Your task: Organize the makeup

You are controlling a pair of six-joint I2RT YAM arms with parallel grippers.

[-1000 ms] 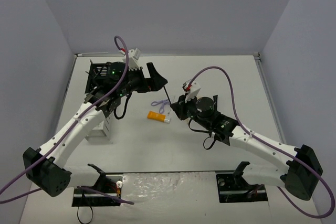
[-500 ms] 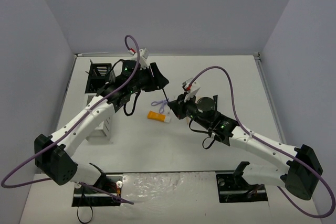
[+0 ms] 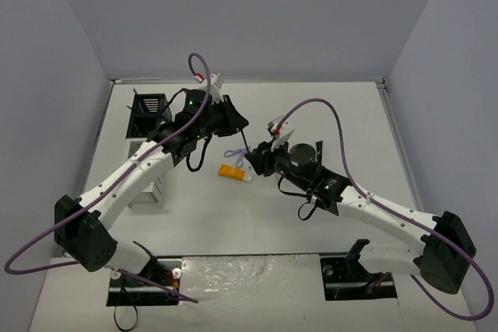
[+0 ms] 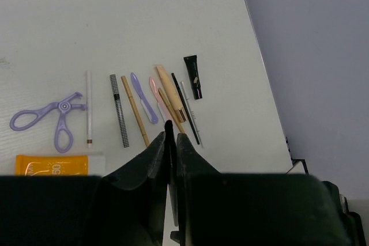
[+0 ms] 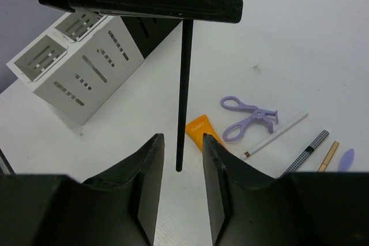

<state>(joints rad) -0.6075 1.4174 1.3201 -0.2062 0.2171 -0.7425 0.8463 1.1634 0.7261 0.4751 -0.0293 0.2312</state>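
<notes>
A thin black pencil (image 5: 184,84) hangs upright from my left gripper (image 3: 233,122), which is shut on its top end (image 4: 169,126). My right gripper (image 5: 180,148) is open around the pencil's lower end, with a gap on both sides. On the table below lie the orange tube (image 5: 199,128), the purple looped tool (image 5: 248,116) and a white pencil (image 5: 277,135). The left wrist view shows the rest of the makeup in a row: a checkered pencil (image 4: 120,110), a gold pencil (image 4: 135,110), a tan brush (image 4: 171,93) and a small black tube (image 4: 194,76).
The black-and-white compartment rack (image 5: 81,67) stands to the left, near the left wall (image 3: 148,188). Both arms meet over the middle of the table (image 3: 327,114). The right wall is close to the end of the makeup row.
My left gripper moved a little and shut on the top of the black pencil. My right gripper, shut on that pencil before, has opened.
</notes>
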